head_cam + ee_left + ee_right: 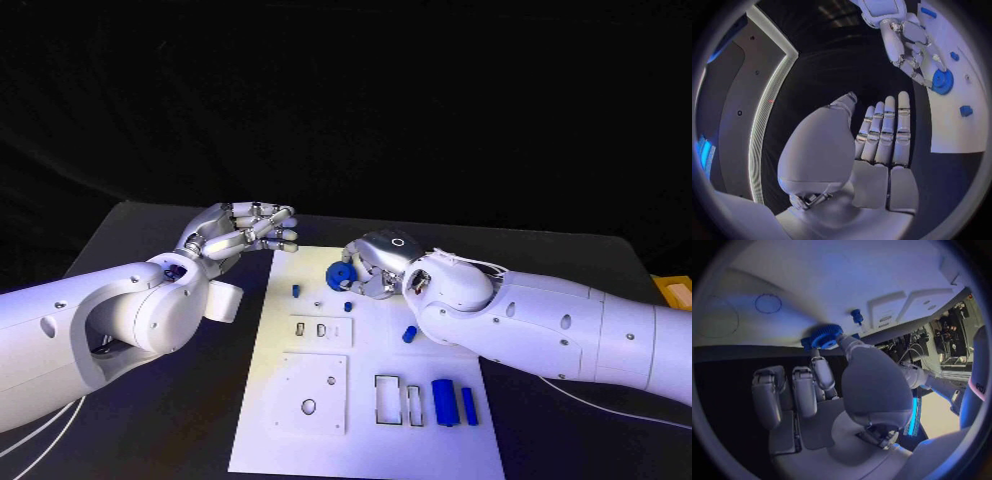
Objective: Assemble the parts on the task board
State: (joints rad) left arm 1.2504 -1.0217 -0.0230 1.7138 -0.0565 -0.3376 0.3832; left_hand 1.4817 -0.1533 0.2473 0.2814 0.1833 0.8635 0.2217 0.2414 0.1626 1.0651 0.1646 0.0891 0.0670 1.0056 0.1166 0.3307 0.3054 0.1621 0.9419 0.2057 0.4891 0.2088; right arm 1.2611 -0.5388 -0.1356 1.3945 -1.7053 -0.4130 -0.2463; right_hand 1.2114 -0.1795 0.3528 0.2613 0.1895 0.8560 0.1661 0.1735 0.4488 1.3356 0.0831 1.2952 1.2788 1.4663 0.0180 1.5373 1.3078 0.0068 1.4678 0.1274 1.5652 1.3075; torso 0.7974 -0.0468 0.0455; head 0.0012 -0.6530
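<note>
Head view: on the task board (289,440), two blue bars (451,402) lie lengthwise near its front right corner. Farther back, at the board's far edge, the right robot hand (378,268) pinches the blue gear (340,276), already touching it. The left robot hand (242,232) hovers empty off the far left corner, fingers loosely apart; the right is nearer.

The board (289,440) was a long white plate lying flat on the surface, with rectangular slots and a round hole cut in it. A blue gear (340,277) sat at its far end, gripped by the right hand (378,262). Small blue pegs (297,291) stood nearby. Two blue bars (444,400) lay at the near right beside an open slot.
</note>
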